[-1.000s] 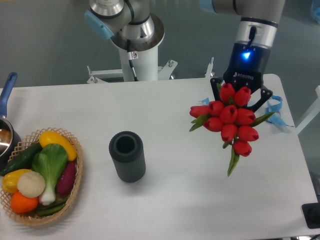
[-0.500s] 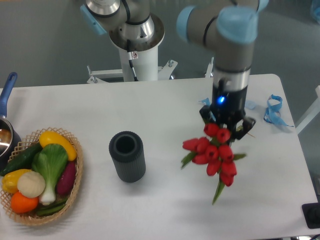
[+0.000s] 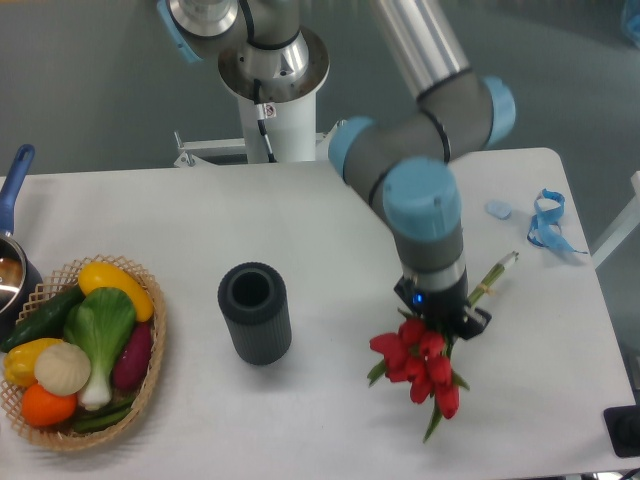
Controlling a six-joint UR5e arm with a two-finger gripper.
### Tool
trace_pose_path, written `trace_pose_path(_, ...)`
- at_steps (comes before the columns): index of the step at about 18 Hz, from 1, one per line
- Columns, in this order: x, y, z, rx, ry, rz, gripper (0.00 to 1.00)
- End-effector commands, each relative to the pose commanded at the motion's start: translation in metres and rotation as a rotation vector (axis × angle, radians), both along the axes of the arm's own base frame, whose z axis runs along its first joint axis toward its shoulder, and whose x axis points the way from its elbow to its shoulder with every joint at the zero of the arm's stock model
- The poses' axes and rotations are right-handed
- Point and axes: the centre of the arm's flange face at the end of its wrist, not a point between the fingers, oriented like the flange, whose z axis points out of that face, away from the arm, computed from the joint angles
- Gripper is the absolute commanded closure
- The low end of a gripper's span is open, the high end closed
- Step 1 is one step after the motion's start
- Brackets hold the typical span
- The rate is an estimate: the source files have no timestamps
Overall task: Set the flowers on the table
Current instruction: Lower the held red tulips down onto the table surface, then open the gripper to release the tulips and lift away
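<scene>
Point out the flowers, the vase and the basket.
flowers [image 3: 420, 365], fixed camera, on the red buds below the end effector.
vase [image 3: 256, 325], fixed camera, on its ribbed dark side wall.
basket [image 3: 155, 345], fixed camera, on the wicker rim at its right edge.

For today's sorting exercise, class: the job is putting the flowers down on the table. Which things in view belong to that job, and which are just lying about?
Part of the job:
flowers, held in the gripper
table

Just lying about:
dark vase
wicker basket of vegetables
blue ribbon
blue-handled pot at the left edge
</scene>
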Motion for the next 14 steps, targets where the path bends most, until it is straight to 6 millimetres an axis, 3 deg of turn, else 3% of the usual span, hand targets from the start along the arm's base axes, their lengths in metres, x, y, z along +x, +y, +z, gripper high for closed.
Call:
trace_pose_path(7, -0.001, 0.016, -0.033, -0.013, -0.027, 0.017, 0.68)
trace_pose_path(8, 0.001, 0.020, -0.032, -0.009, -0.025, 0.016, 0.64)
trace_pose_path(9, 0.003, 0.022, -0.031, -0.009, -0.024, 0.007, 0.46)
trace_pose_path(10, 0.002, 0.022, -0.027, -0.003, -0.015, 0.002, 0.18)
trace_pose_path(11, 0.002, 0.022, -0.021, 0.003, -0.004, 0.002, 0.07)
trace_pose_path(14, 0.005, 0.021, 0.007, 0.040, 0.047, 0.003, 0.00)
